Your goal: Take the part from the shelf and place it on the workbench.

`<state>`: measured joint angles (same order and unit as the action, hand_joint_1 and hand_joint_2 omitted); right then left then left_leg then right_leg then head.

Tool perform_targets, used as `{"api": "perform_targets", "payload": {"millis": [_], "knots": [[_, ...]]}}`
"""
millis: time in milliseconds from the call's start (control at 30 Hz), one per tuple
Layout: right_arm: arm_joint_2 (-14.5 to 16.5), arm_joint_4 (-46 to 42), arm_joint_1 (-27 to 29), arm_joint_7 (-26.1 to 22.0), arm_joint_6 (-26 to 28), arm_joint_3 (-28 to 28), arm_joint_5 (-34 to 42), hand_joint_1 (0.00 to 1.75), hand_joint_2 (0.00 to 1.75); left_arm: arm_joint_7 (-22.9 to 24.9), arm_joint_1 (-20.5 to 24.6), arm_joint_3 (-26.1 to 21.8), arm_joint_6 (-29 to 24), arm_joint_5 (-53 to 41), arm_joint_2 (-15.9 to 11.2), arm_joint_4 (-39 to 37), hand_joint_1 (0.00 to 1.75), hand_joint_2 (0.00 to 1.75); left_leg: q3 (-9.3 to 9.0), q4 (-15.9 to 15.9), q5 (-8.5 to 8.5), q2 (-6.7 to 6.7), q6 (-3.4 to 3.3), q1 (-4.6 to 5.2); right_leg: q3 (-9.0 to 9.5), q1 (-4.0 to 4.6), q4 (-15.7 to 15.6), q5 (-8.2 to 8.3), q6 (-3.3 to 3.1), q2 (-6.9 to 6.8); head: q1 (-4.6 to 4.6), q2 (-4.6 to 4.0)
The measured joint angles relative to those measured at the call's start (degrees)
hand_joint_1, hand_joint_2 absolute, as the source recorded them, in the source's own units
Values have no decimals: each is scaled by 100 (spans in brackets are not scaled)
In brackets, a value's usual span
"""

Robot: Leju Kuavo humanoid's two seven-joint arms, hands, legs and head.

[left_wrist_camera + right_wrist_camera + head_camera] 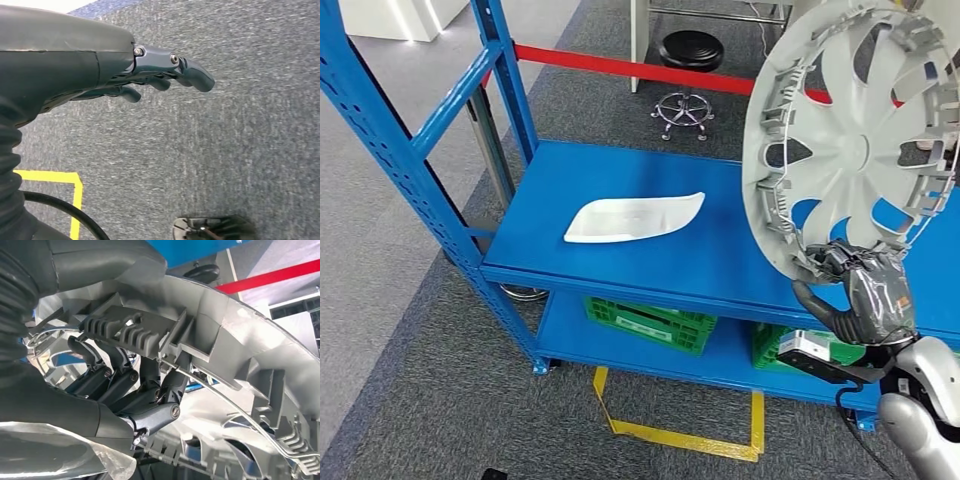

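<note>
The robot's right hand (875, 300) grips a large grey hubcap (852, 140) by its lower rim, fingers (151, 410) closed, so it could tip and slip free above the blue shelf (697, 255).

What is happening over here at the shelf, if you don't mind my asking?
The robot's right hand grips a grey wheel cover by its lower rim, holding it upright above the blue shelf. Its fingers curl around the rim's inner ribs. The left hand hangs over the carpet, holding nothing. A white curved part lies flat on the shelf, and green crates sit on the level below.
</note>
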<state>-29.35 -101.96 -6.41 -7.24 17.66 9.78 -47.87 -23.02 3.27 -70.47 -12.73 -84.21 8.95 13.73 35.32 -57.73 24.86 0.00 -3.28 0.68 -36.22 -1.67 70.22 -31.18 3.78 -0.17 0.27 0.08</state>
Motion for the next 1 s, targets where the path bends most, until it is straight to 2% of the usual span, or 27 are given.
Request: {"api": "perform_targets", "payload": {"millis": [33, 67, 100, 133, 167, 200, 233, 267, 300, 367, 400, 433, 467, 500, 533, 567, 600, 633, 700, 733, 767, 800, 867, 900, 933, 967, 1000], "knots": [[0, -8, 0, -2, 3, -9, 1, 175, 175, 0, 2, 5, -1, 0, 1, 0, 0, 175, 69, -25, -42, -1, 21, 6, 306, 5, -394, 68, -7, -2, 1, 0], [0, -26, 0, -4, 8, -21, 1, 175, 175, 0, 3, 11, -3, 0, 2, 0, 0, 175, 124, -55, -78, -2, 46, 14, 596, 12, -796, 57, -24, -1, -2, 0], [0, -48, 2, -9, 14, -37, 1, 175, 175, -1, 5, 16, -6, 0, 1, 0, 0, 175, 168, -81, -121, -3, 74, 22, 800, 22, -1105, -3, -45, 2, -1, 1], [1, -69, 6, -13, 22, -51, 1, 175, 175, -2, 5, 21, -9, 0, 1, 0, 0, 175, 203, -94, -170, -4, 102, 25, 899, 37, -1280, -68, -74, 7, -2, 1], [1, -85, 17, -17, 31, -64, 0, 175, 175, -3, 2, 25, -12, 0, -1, 0, 0, 175, 226, -99, -222, -6, 131, 25, 906, 45, -1341, -73, -111, 11, -2, 1], [4, -92, 27, -21, 37, -73, -2, 175, 175, -4, -2, 26, -15, 0, -4, 0, 0, 175, 247, -105, -244, -12, 163, 15, 854, 39, -1341, -42, -149, 4, 2, 1], [8, -98, 34, -22, 41, -76, -3, 175, 175, -4, -8, 26, -18, 0, -8, 0, 0, 175, 274, -144, -183, -15, 200, 5, 810, 32, -1338, 3, -195, -6, -4, 1], [14, -108, 40, -23, 43, -80, -5, 175, 175, -4, -14, 26, -20, 0, -11, 0, 0, 175, 312, -270, -12, -19, 239, -5, 762, 21, -1343, 55, -243, -17, -9, 1], [20, -119, 42, -24, 45, -82, -5, 175, 175, -4, -17, 27, -22, 0, -13, 0, 0, 175, 367, -501, 252, -20, 275, -21, 707, 12, -1345, 114, -281, -26, -18, 1], [26, -136, 48, -24, 48, -89, -5, 175, 175, -4, -16, 28, -22, 0, -11, 0, 0, 175, 488, -1208, 803, -18, 328, -48, 570, 20, -1333, 241, -319, -29, -28, 0], [28, -138, 51, -23, 48, -91, -5, 175, 175, -4, -13, 29, -22, 0, -10, 0, 0, 175, 507, -1509, 929, -18, 340, -58, 483, 23, -1321, 305, -317, -30, -31, 0], [30, -138, 55, -23, 48, -93, -7, 175, 175, -4, -10, 29, -22, 0, -8, 0, 0, 175, 466, -1674, 924, -18, 343, -64, 391, 26, -1305, 365, -315, -29, -30, 0], [31, -138, 57, -23, 48, -95, -8, 175, 175, -4, -8, 31, -23, 0, -7, 0, 0, 175, 343, -1640, 808, -18, 334, -66, 300, 29, -1287, 420, -309, -28, -31, 1], [32, -139, 58, -23, 48, -99, -8, 175, 175, -4, -5, 32, -23, 0, -5, 0, 0, 175, 143, -1426, 656, -19, 314, -66, 215, 33, -1269, 472, -301, -26, -32, 1], [33, -140, 59, -24, 48, -103, -9, 175, 175, -4, 1, 32, -24, 0, -8, 0, 0, 175, -142, -1054, 557, -21, 279, -61, 146, 36, -1254, 523, -286, -23, -31, 1], [33, -145, 60, -23, 49, -109, -8, 175, 175, -4, 7, 33, -25, 0, -13, 0, 0, 175, -444, -615, 534, -25, 241, -52, 92, 44, -1242, 569, -264, -22, -29, 1], [33, -151, 60, -22, 50, -114, -6, 175, 175, -4, 15, 34, -26, 0, -16, 0, 0, 175, -676, -248, 566, -27, 210, -40, 55, 46, -1240, 621, -232, -22, -26, 1], [33, -158, 60, -24, 51, -117, -5, 175, 175, -4, 22, 34, -27, 0, -20, 0, 0, 175, -821, 10, 614, -30, 184, -22, 29, 43, -1246, 677, -193, -25, -25, 1], [33, -170, 66, -37, 54, -119, -3, 175, 175, -4, 18, 35, -28, 0, -15, 0, 0, 175, -817, 151, 588, -27, 148, -2, -6, 26, -1284, 788, -105, -26, -24, 1], [33, -173, 76, -50, 59, -119, -2, 175, 175, -4, 12, 35, -28, 0, -12, 0, 0, 175, -773, 169, 524, -18, 116, -4, -34, 15, -1278, 767, -73, -21, -23, 1], [34, -174, 85, -65, 66, -120, 0, 175, 175, -4, 7, 35, -30, 0, -10, 0, 0, 175, -718, 187, 454, -9, 74, -11, -89, 10, -1198, 637, -51, -14, -16, 1], [34, -175, 94, -80, 75, -122, 3, 175, 175, -4, 6, 35, -32, 2, -9, 0, 0, 175, -651, 204, 379, 1, 36, -17, -165, 7, -1005, 400, -41, -8, -12, 1], [35, -175, 102, -106, 87, -127, 15, 175, 175, -4, 10, 35, -36, 2, -10, 0, 0, 175, -485, 199, 246, 11, -13, -3, -340, 7, -332, -191, -32, -3, -5, 1], [35, -175, 107, -117, 90, -128, 25, 175, 175, -4, 10, 35, -37, 2, -9, 0, 0, 175, -393, 192, 178, 12, -18, 7, -386, 9, 17, -363, -27, -3, -7, 1], [35, -175, 112, -126, 89, -128, 34, 175, 175, -4, 10, 35, -37, 0, -7, 0, 0, 175, -299, 182, 111, 13, -17, 14, -381, 13, 257, -390, -22, -3, -7, 1], [35, -175, 116, -131, 87, -128, 45, 175, 175, -4, 9, 35, -37, 0, -5, 0, 0, 175, -197, 165, 46, 13, -13, 19, -298, 16, 336, -286, -22, -3, -7, 1], [35, -175, 116, -138, 85, -131, 59, 175, 175, -4, 10, 36, -37, -1, -5, 0, 0, 175, -95, 140, -16, 13, -3, 20, -117, 18, 213, -107, -29, -4, -7, 1]]}}
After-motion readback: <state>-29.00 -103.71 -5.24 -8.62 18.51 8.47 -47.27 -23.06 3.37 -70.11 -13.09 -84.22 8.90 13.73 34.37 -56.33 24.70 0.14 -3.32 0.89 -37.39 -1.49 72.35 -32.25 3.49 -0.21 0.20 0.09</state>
